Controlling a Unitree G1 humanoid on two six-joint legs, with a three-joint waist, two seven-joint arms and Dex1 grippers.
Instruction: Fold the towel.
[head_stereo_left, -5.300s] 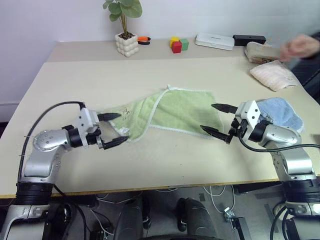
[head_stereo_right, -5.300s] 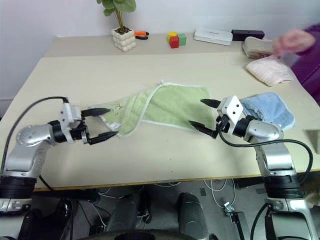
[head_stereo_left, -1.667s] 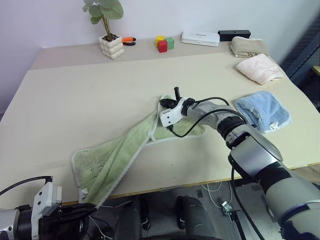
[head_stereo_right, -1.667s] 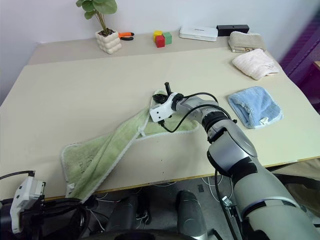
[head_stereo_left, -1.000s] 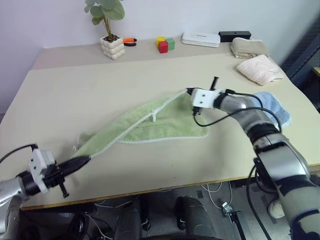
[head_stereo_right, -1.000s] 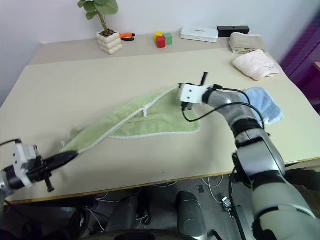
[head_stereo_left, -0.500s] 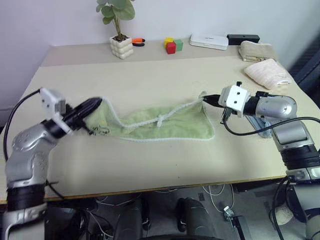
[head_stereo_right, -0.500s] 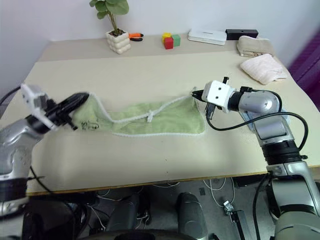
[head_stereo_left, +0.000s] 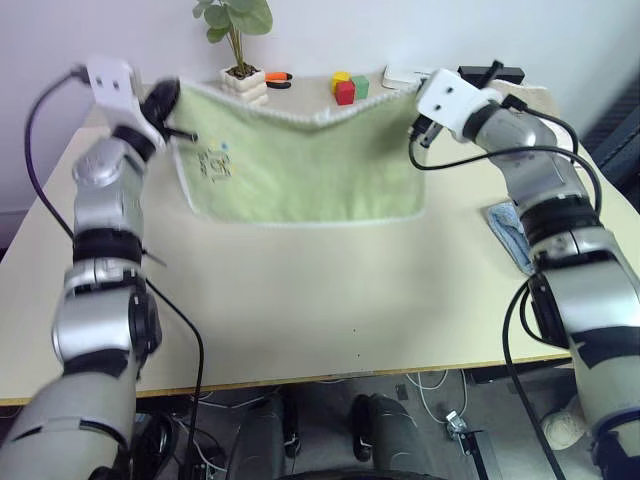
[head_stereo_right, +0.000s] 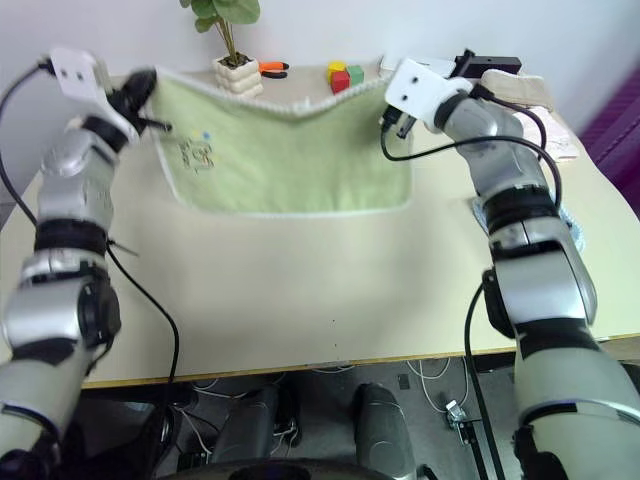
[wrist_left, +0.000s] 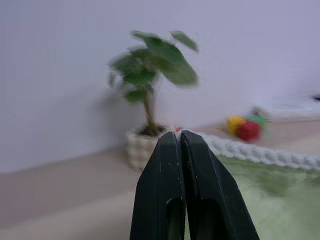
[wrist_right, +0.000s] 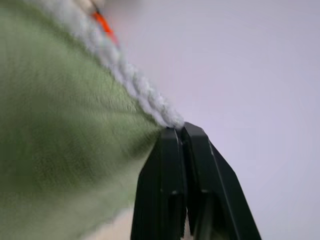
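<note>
Towel (head_stereo_left: 300, 165) up off the table (head_stereo_left: 330, 300), spread flat like a banner across the upper middle of the frame, lower hem hanging just above the tabletop. Upper left: left gripper (head_stereo_left: 172, 98) pinched shut on one top corner. Upper right: right gripper (head_stereo_left: 416, 92) clamped tight on the other top corner, whitish edging bunched at the black fingertips (wrist_right: 172, 137) in the right wrist view. Small dark embroidered mark (head_stereo_left: 214, 165) showing near the left side of the cloth.

Step in hand, by the look of it: lift-and-spread, corners taut, no fold made yet. Next move likely calls for laying the lower hem down on the table and carrying the top edge over it, both corners kept level and pinched until the halves meet.

Count, left to right: one potted plant (head_stereo_left: 240, 45), one green towel, one light blue towel (head_stereo_left: 508, 232) at the right edge, two grippers, both closed on cloth.
</note>
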